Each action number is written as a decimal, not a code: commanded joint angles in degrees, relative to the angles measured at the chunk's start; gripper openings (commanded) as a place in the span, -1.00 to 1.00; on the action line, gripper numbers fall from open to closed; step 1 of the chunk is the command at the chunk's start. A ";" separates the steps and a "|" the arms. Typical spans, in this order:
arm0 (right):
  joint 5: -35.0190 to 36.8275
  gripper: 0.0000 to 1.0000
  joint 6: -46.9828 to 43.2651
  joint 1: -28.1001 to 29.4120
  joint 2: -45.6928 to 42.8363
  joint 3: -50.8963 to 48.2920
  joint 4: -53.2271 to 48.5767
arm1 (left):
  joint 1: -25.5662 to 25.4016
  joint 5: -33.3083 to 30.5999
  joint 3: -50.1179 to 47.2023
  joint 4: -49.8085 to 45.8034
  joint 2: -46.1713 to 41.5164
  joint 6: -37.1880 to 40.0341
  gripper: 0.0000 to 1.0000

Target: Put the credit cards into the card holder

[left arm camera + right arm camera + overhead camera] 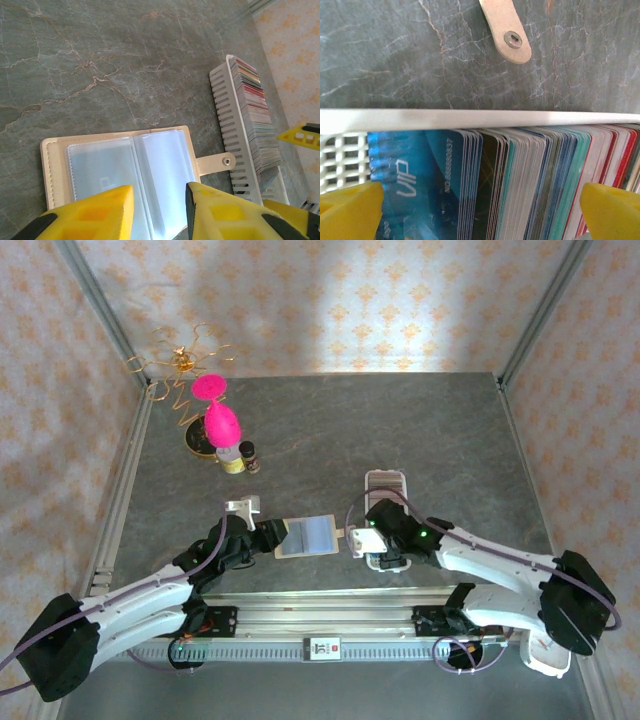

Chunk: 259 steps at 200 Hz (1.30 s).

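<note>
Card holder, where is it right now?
In the top view the card holder lies open near the table's front middle, just right of the left gripper and left of the white card tray.

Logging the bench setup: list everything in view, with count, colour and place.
card holder: one, tan with clear sleeves, open at the table's near centre.
credit cards: a packed row, mixed colours, standing in the tray.
tray: one, white, slotted, right of the card holder.
pink ornament: one, far left.
gold wire ornament: one, far-left corner.
small jars: two, yellowish and dark, beside the pink ornament.
table: one, grey marbled.
left arm: one, black and white; yellow jaws partly apart over the card holder.
right arm: one, black and white; yellow jaws wide apart over the credit cards.
</note>
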 commanded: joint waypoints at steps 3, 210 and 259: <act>1.65 1.00 -0.64 -0.15 1.91 -0.95 2.86 | -0.38 0.93 -1.00 1.96 0.01 -0.63 -0.33; 1.65 0.03 -0.24 -0.08 -3.49 -1.68 1.25 | -0.37 0.66 -1.72 1.84 0.28 -1.53 -0.38; 2.64 -0.22 -0.36 -0.08 -3.58 -2.12 1.34 | -0.35 0.69 -1.80 2.06 0.32 -1.79 -0.40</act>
